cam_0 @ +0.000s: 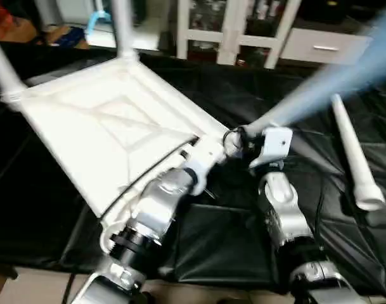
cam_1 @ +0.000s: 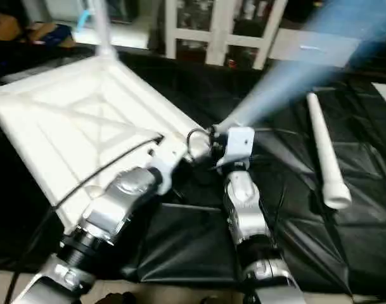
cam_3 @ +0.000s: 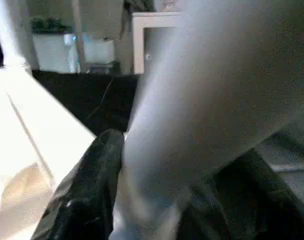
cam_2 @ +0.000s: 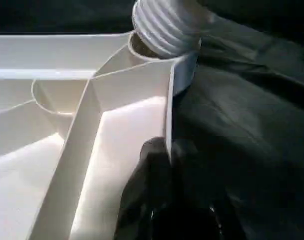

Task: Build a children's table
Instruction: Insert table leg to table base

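Note:
The white table top (cam_0: 104, 126) lies underside up on the black cloth, ribs showing. Two legs (cam_0: 123, 25) (cam_0: 1, 69) stand upright in its far corners. My left gripper (cam_0: 208, 155) is shut on the top's rim beside the near right corner socket (cam_2: 181, 70). A third leg (cam_0: 319, 85) leans up and to the right from that corner, smeared by motion. Its ribbed screw end (cam_2: 164, 25) sits tilted at the socket's mouth. My right gripper (cam_0: 253, 145) is around the base of this leg. Another leg (cam_0: 354, 158) lies loose on the cloth to the right.
Black cloth (cam_0: 231, 240) covers the whole work surface. A white glass-door cabinet (cam_0: 231, 31) and a drawer unit (cam_0: 326, 44) stand behind it. A black cable (cam_0: 148, 174) runs along my left forearm over the table top's near edge.

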